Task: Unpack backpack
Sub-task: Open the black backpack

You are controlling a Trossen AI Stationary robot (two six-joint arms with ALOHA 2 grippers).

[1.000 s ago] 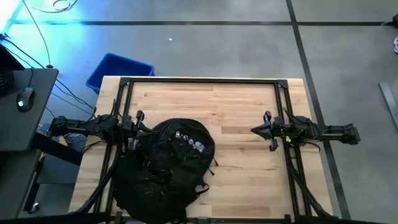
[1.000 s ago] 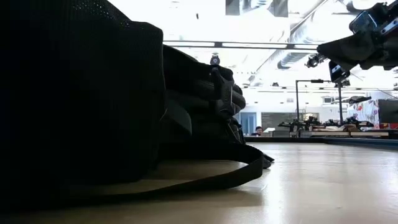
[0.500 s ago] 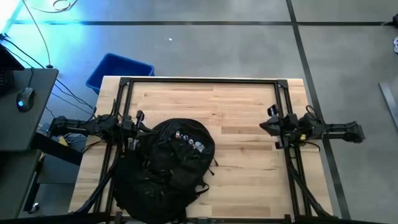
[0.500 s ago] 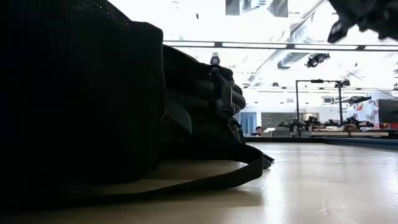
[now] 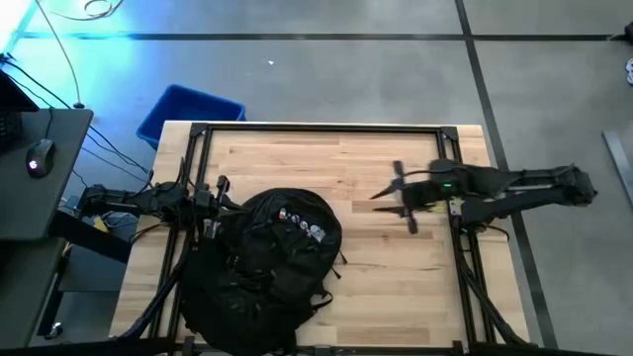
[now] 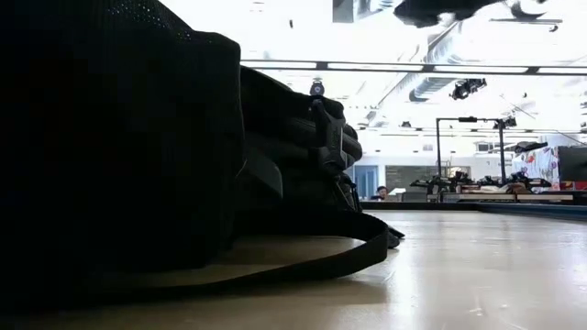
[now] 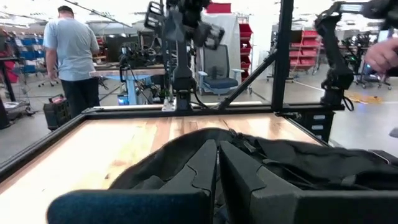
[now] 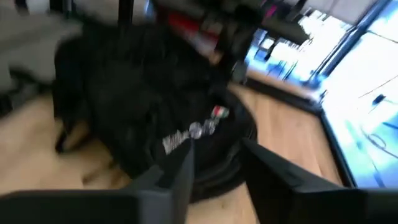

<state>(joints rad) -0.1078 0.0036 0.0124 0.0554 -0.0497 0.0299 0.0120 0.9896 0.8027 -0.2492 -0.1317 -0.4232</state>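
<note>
The black backpack (image 5: 267,262) lies on the wooden table's near left part, a row of small pins (image 5: 299,223) on its upper side. In the low view the backpack (image 6: 138,137) fills the left, with a strap (image 6: 358,252) trailing on the wood. My right gripper (image 5: 378,202) hangs open in the air over the table's middle right, pointing at the backpack (image 8: 143,93) and tipped downward; it holds nothing. My left gripper (image 5: 220,188) rests shut and level at the backpack's far left edge, and in its wrist view the shut fingers (image 7: 217,155) point over the backpack (image 7: 280,162).
A black metal frame (image 5: 316,129) runs along the table's edges. Bare wood (image 5: 396,287) lies right of the backpack. A blue bin (image 5: 188,111) stands on the floor past the far left corner. A person (image 7: 71,56) stands in the room beyond.
My right gripper has risen from its place at the table's right edge and swung out toward the backpack, rolling and tipping downward as it went; its fingers have parted. In the low view it has climbed to the picture's top. The backpack has not moved.
</note>
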